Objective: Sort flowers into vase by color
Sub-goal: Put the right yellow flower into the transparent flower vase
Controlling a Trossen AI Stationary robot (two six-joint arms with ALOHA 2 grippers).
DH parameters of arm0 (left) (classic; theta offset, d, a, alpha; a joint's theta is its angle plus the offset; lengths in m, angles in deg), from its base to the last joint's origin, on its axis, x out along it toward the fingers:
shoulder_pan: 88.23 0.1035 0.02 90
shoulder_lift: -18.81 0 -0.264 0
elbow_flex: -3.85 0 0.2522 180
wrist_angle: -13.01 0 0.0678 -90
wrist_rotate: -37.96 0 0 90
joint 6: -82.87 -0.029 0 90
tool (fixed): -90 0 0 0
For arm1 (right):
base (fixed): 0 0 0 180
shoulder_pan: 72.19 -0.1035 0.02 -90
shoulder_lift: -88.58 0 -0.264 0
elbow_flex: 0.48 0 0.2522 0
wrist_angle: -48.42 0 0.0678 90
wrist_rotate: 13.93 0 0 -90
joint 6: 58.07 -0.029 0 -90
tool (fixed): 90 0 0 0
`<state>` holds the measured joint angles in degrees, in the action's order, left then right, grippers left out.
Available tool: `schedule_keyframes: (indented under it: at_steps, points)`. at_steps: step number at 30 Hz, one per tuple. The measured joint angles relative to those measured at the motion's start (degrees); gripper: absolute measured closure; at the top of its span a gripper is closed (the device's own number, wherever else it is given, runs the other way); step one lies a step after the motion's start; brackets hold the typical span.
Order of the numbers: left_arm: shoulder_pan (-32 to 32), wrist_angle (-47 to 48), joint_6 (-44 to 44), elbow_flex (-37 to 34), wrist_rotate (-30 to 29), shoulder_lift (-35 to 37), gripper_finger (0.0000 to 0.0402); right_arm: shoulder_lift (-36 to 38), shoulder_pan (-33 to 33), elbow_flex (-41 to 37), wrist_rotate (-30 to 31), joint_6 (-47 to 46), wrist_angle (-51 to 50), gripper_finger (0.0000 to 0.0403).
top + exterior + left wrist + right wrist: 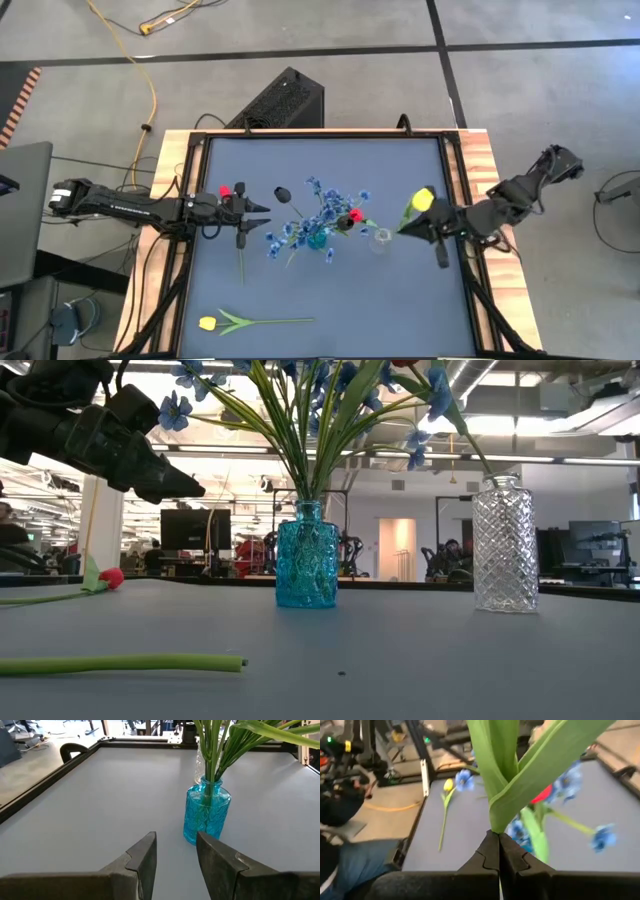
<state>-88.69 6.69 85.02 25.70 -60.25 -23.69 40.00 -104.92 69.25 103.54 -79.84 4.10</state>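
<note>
Blue flowers (318, 215) fill the turquoise vase (306, 555) at the table's (330, 290) middle. Right gripper (405, 229) pinches a yellow tulip (422, 199) beside the clear vase (381, 240). Left gripper (262, 208) hangs spread, holding nothing. Another yellow tulip (208, 323) lies near the front edge.

- Blue flowers (318, 215) stand in a blue glass vase (306, 555) at the table's middle, stems spread, with one red tulip (354, 215) leaning over to them
- A clear glass vase (504, 544) stands beside it, holding that red tulip's stem
- One yellow tulip (422, 200) is clamped by its stem, near the clear vase
- Another yellow tulip (240, 322) lies flat near the front edge
- A red tulip (225, 191) lies at the left
- A dark bud (283, 193) leans out of the blue vase
</note>
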Motion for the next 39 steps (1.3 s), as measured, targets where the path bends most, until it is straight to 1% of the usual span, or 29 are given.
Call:
schedule_keyframes:
  at_steps: [5,14,27,39]
  points:
    - [0.00,0.05,0.02,0.00,0.02,0.02,0.0274,1.69,1.85,0.00,1.56,2.57,-0.22,0.0386]
    - [0.00,0.11,-0.13,0.00,0.02,0.02,0.0274,0.11,3.67,-0.02,1.11,4.15,-0.48,0.0386]
    - [0.00,0.10,-0.04,0.00,0.04,0.01,0.0274,-0.13,3.63,-0.02,0.84,1.67,-2.09,0.0386]
    - [0.00,0.08,0.00,0.00,0.04,0.01,0.0274,-3.07,4.04,-0.02,1.22,0.03,-4.02,0.0386]
